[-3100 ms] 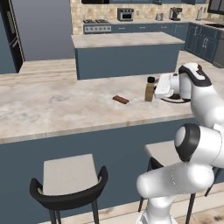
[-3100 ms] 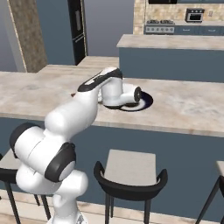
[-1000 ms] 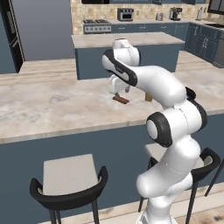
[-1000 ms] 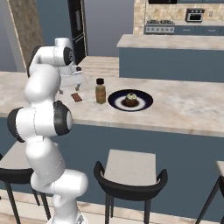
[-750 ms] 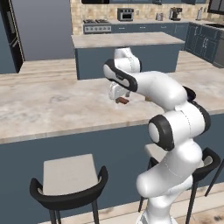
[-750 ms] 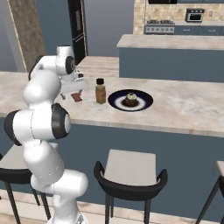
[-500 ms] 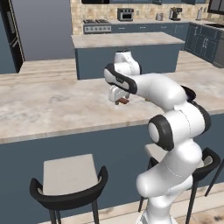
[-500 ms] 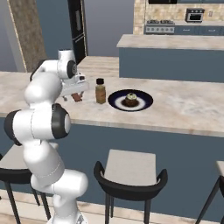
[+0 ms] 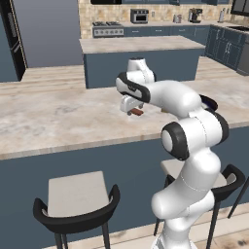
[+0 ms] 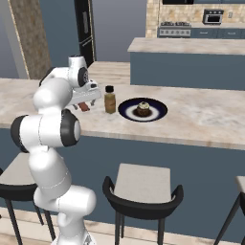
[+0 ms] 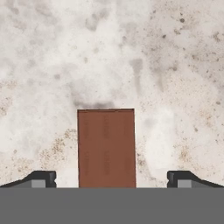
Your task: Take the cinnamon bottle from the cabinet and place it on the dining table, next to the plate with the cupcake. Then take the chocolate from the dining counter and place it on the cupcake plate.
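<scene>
Brown and flat, the rectangular chocolate bar (image 11: 106, 148) lies on the speckled beige stone counter (image 11: 175, 65), and in the hand view we see it between the two dark fingertips (image 11: 41, 178), which stand wide apart with bare stone on either side of the bar, so our claw (image 11: 111, 180) is released and touches nothing. In the left base view we find the claw (image 9: 130, 105) low over the chocolate bar (image 9: 137, 112), with the white arm reaching out across the counter (image 9: 58, 121) from the near right. In the right base view the chocolate bar (image 10: 83, 107) shows as a small reddish-brown slab just beneath the white hand, and the claw (image 10: 86, 99) is close above it. Just to the right of it in that view stands the small brown cinnamon bottle with a dark cap (image 10: 110, 99), upright on the counter (image 10: 201, 119). Beside the bottle, further right, sits the dark blue round plate (image 10: 155, 113), carrying the brown cupcake with pale topping (image 10: 142, 108). We see the bottle near the plate's left rim but cannot tell whether they touch. The chocolate bar is apart from the plate, with the bottle between them.
</scene>
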Available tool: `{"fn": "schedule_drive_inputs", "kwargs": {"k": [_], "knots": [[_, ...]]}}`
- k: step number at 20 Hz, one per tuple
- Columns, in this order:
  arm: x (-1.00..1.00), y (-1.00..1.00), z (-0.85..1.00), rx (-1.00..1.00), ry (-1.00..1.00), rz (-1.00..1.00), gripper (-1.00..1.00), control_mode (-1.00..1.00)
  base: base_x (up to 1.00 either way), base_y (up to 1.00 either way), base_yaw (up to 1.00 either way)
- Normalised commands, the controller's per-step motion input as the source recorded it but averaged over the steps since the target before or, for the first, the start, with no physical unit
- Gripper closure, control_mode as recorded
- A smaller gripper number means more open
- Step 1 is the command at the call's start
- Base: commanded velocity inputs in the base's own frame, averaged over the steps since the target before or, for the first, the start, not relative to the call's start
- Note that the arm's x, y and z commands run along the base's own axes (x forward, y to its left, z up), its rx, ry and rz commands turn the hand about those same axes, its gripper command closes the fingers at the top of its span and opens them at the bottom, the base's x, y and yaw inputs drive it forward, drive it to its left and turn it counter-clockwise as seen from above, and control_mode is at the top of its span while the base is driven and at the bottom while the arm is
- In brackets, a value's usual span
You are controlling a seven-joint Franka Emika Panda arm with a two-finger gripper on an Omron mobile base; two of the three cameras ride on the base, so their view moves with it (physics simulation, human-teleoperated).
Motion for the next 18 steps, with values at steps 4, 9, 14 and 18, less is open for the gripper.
{"fn": "schedule_drive_inputs", "kwargs": {"k": [4,9,14,18], "knots": [[0.01,0.00,-0.22,0.00,0.00,-0.05,-1.00,-1.00,0.00,0.00,0.00],[-0.07,0.00,-0.27,0.00,0.00,-0.07,1.00,-1.00,0.00,0.00,0.00],[-0.05,0.00,-0.12,0.00,0.00,-0.05,1.00,-1.00,0.00,0.00,0.00],[-0.07,0.00,0.56,0.00,0.00,0.00,1.00,-1.00,0.00,0.00,0.00]]}}
